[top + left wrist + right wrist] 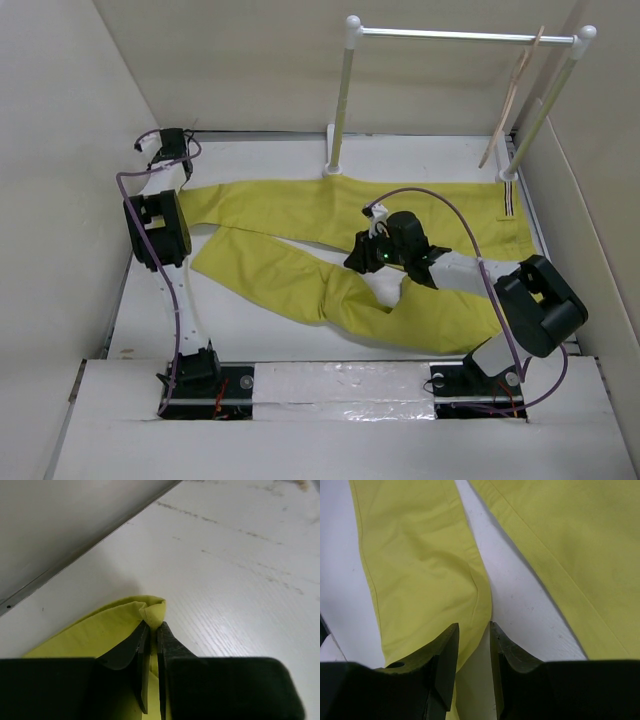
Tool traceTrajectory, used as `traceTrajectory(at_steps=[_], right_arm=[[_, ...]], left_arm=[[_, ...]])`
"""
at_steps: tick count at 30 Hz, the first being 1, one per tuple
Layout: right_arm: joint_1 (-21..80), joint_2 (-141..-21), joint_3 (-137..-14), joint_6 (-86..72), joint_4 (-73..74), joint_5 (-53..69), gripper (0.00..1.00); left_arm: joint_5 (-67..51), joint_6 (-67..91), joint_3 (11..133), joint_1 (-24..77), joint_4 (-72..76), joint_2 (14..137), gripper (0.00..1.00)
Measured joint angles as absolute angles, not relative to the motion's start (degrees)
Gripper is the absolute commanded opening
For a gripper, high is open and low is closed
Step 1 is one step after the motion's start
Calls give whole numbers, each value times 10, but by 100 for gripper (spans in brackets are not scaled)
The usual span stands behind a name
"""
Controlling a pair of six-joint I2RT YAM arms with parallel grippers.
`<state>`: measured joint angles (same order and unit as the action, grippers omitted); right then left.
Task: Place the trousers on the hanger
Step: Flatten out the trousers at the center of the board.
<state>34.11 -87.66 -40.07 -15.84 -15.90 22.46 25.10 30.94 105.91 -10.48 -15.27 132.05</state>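
Barely begun: the trousers [330,215] lie flat and the hanger [515,95] hangs bare. The left gripper [152,630] pinches a cuff [152,609]; the right gripper [474,635] hovers narrowly parted where the legs fork.

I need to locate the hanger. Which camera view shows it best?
Top external view: the hanger hangs from the white rail, far right, seen edge-on. Both wrist views show trousers and table, not the hanger.

the trousers [300,210] lay on the table [260,335], waistband to the right, both legs running left. behind them stood the rack [460,36], with the hanger [512,100] on its right end. the left gripper [187,172] was at the far leg's left end, and the right gripper [358,258] was over the middle.
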Motion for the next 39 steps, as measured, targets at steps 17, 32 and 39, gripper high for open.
traceTrajectory(at_steps=[17, 32, 39], right_arm=[[336, -859, -400, -159, -159, 198, 37], [338, -818, -389, -157, -159, 171, 9], [348, -745, -383, -152, -152, 143, 0]], left_arm=[[324, 310, 1153, -100, -158, 1263, 10], [344, 249, 1080, -66, -149, 1254, 35], [283, 301, 827, 70, -75, 1022, 0]])
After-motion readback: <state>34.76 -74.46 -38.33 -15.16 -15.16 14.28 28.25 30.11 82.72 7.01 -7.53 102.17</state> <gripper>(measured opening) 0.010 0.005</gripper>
